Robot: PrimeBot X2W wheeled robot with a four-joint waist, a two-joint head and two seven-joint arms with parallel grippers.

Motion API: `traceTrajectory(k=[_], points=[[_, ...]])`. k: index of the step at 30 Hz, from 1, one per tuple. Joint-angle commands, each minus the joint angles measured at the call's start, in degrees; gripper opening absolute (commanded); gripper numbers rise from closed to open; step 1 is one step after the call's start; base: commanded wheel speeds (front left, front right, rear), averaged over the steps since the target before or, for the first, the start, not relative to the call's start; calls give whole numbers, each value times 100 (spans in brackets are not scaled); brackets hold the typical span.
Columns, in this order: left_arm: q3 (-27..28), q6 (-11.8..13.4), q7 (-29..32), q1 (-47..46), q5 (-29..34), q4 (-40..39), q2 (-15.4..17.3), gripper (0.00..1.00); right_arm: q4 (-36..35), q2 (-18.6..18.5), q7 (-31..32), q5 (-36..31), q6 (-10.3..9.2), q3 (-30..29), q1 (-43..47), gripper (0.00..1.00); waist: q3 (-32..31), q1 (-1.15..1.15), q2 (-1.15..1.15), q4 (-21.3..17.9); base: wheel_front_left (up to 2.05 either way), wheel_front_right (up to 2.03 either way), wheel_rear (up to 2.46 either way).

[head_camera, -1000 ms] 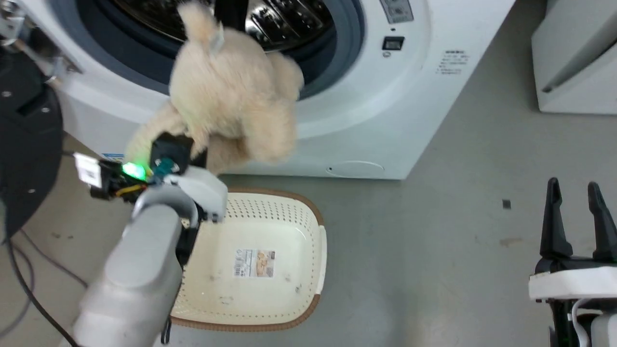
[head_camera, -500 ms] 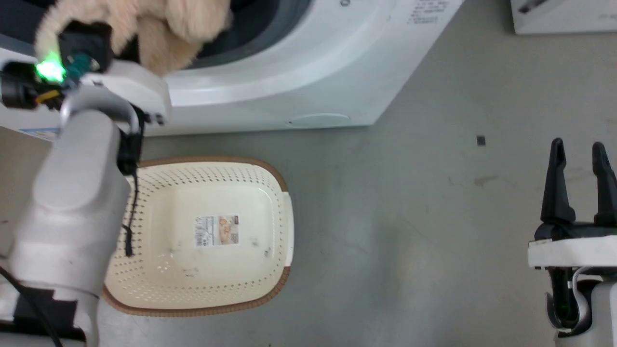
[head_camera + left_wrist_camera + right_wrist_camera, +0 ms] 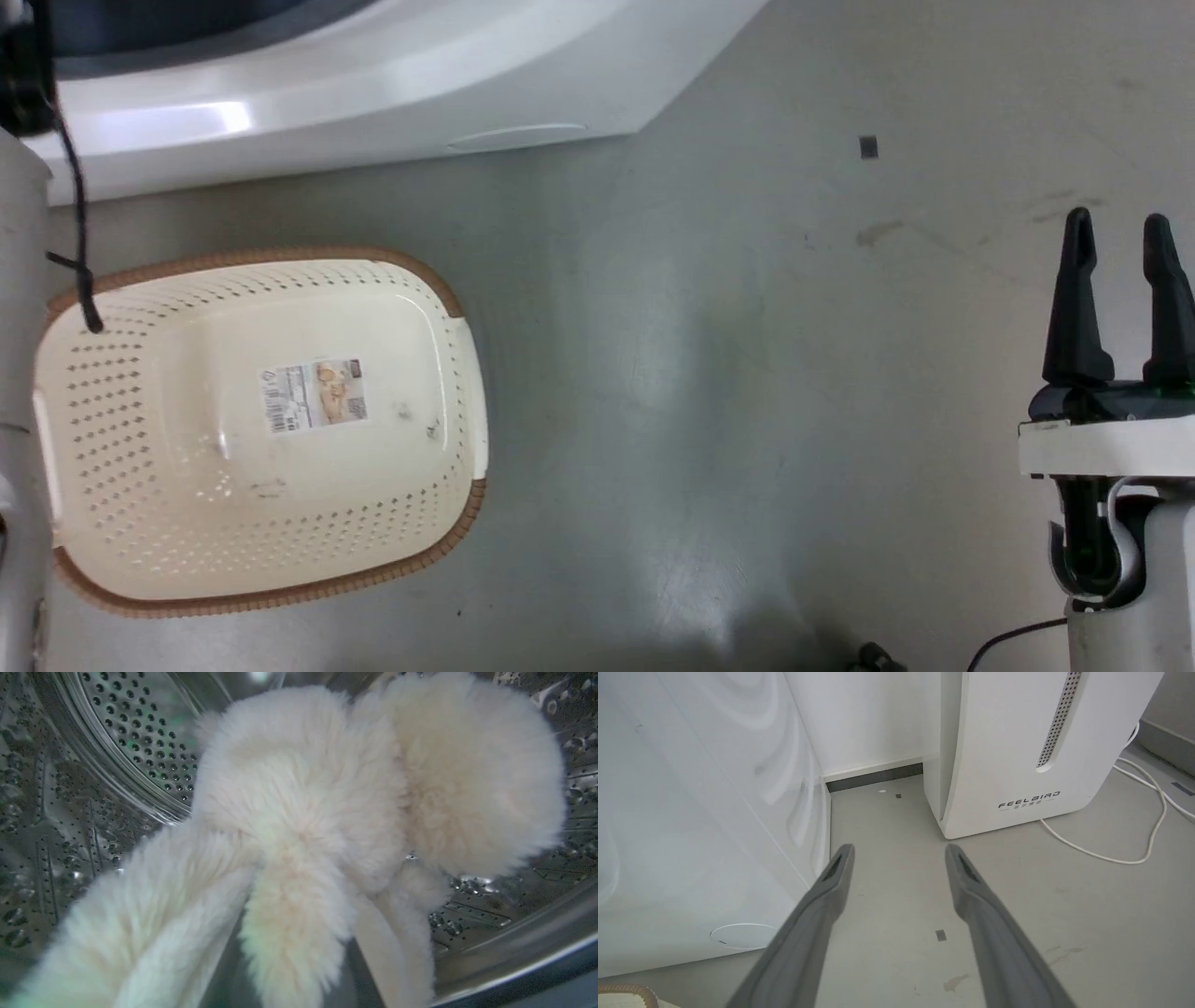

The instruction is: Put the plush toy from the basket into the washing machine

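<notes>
Plush toy (image 3: 327, 812) is inside the washing machine (image 3: 131, 742) drum. The left gripper's fingers are still clamped on it. Right gripper (image 3: 1117, 224) hangs over the floor (image 3: 709, 373), fingers apart. Basket (image 3: 121, 392) sits right by the washing machine.

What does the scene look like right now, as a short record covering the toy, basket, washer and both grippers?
plush toy: inside the steel drum, limbs trailing toward the camera
basket: on the floor in front of the washing machine; holds no toy, only its label
left gripper: still gripping the toy
right gripper: open, holding nothing
task status: toy in drum, not yet released
</notes>
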Motion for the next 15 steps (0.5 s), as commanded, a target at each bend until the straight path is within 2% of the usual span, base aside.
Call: traceTrajectory(k=[1, 9, 10, 15], points=[[17, 42, -39, -188, 87, -55, 86, 0, -21, -4, -26, 57, -4, 21, -119, 100, 166, -1, 0, -125, 0, 0, 0], [96, 98, -39, -562, 181, -54, 209, 0, -34, -4, -26, 107, -4, 67, -189, 100, 322, -1, 0, -200, 0, 0, 0], [104, 146, -39, -580, 210, -80, 213, 100, -32, -4, -26, 107, -4, 73, -194, 100, 332, -1, 0, -198, 0, 0, 0], [88, 152, -39, -480, 247, -100, 168, 100, -13, -4, -26, 96, -4, 73, -201, 100, 309, -1, 0, -158, 0, 0, 0]])
